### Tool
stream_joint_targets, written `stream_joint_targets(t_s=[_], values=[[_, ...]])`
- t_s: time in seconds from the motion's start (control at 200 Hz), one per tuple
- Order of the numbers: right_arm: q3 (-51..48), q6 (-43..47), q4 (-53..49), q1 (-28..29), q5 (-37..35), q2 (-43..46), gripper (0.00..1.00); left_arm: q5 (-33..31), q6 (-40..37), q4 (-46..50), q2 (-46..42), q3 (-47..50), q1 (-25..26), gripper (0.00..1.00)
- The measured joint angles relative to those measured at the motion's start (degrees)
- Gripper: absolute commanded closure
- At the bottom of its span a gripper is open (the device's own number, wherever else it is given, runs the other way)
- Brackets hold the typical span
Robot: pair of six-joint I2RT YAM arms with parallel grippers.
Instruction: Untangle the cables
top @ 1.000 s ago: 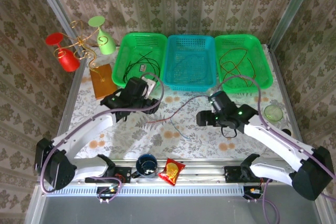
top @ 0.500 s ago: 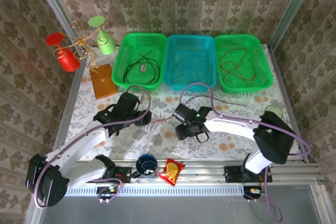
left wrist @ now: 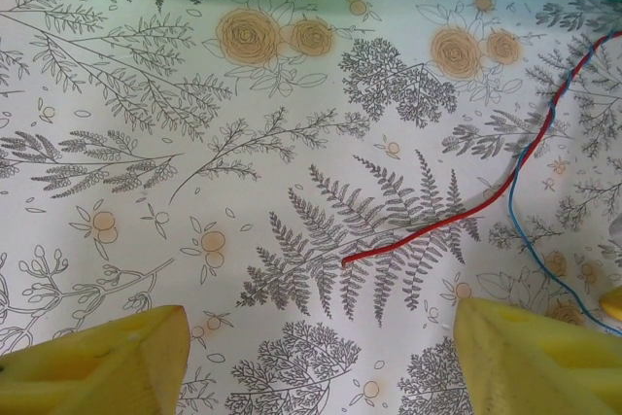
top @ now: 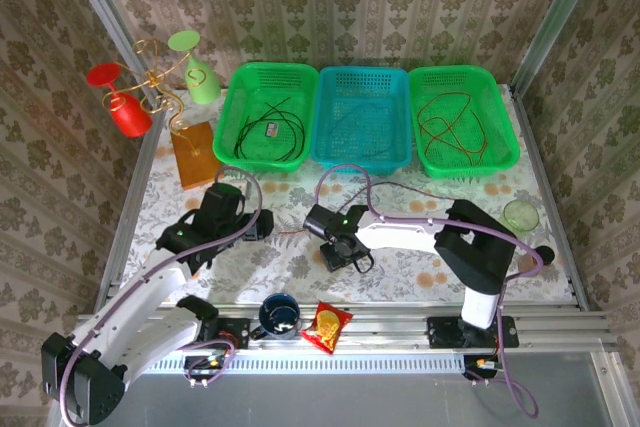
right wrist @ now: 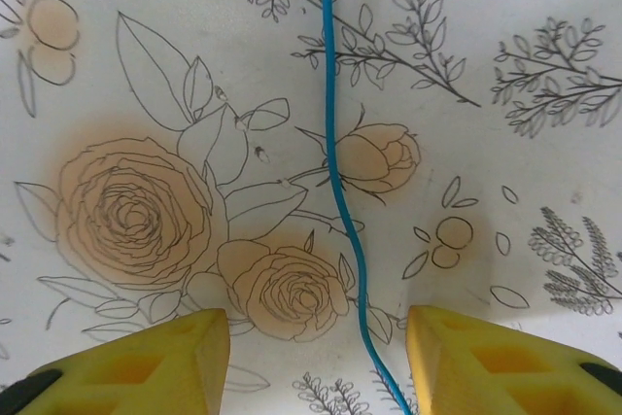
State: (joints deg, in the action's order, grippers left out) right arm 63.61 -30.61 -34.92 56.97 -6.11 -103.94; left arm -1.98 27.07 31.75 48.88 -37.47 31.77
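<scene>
A red cable [left wrist: 457, 216] lies loose on the flowered table, its cut end ahead of my left gripper [left wrist: 321, 362], which is open and holds nothing. Farther right it twists with a blue cable [left wrist: 513, 177]. In the top view the left gripper [top: 258, 228] sits left of the red cable [top: 298, 231]. My right gripper [top: 338, 252] hovers low at the table's middle. The blue cable [right wrist: 335, 157] runs down between its yellow fingers [right wrist: 457, 347], nearer the right one, touching neither. The right gripper [right wrist: 316, 337] is open.
At the back stand three baskets: a green one [top: 240, 97] with black cables, a teal one [top: 362, 162], and a green one [top: 505, 112] with reddish cables. A blue mug [top: 280, 313] and a snack packet [top: 326, 325] sit at the near rail, a green dish [top: 520, 214] at the right.
The right arm swung left from the table's right side to its middle, over the blue cable, and its jaws narrowed. The left arm drew back to the left and nearer.
</scene>
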Motion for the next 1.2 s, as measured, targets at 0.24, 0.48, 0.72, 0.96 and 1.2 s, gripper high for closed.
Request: stream_joint_targets(t_s=[0.24,0.48,0.72,0.96,1.2], values=[[1.16,0.57,-0.79,0.11,-0.57,-0.96,0.62,0.76,-0.02,0.20,0.17,0.39,0.00,0.29],[1.07,1.64,-0.39,0.33,-1.60,-0.96,0.81,1.16,-0.31,0.09,0.66,0.39,0.70,0.29],[-0.59,2.10,1.38,0.70,-3.54,0.22,0.96,-3.10,-3.06,-1.62,0.61,0.37,8.55,0.30],[-6.34,3.74,2.71,-0.09,-4.63,8.98,1.00,-5.31,-7.26,-5.68,0.61,0.37,12.04,0.30],[-8.76,5.86,5.60,-5.14,-3.30,22.64,1.00,-2.14,-17.62,-16.76,-0.04,3.15,16.68,0.25]])
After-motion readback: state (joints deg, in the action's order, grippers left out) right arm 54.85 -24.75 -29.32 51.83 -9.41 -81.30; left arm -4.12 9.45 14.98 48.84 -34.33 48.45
